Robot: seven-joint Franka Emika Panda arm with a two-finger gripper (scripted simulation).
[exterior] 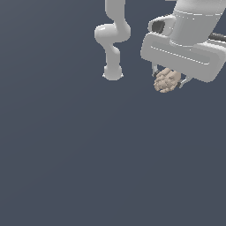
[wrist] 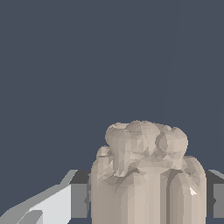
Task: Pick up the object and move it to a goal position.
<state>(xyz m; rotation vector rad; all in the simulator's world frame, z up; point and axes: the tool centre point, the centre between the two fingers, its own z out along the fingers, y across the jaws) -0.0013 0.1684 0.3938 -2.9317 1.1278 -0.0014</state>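
Note:
The object [exterior: 167,80] is a small beige, knobbly block held between the two fingers of my white gripper [exterior: 168,79], near the upper part of the exterior view's right. The gripper is shut on it, and the block looks lifted off the dark floor. In the wrist view the object [wrist: 146,175] fills the space between the grey finger pads [wrist: 78,200], its lumpy end away from the camera. No goal marker shows in either view.
The arm's white base and lower links [exterior: 112,39] stand behind, towards the middle of the exterior view. A plain dark blue-grey floor [exterior: 88,154] spreads under everything.

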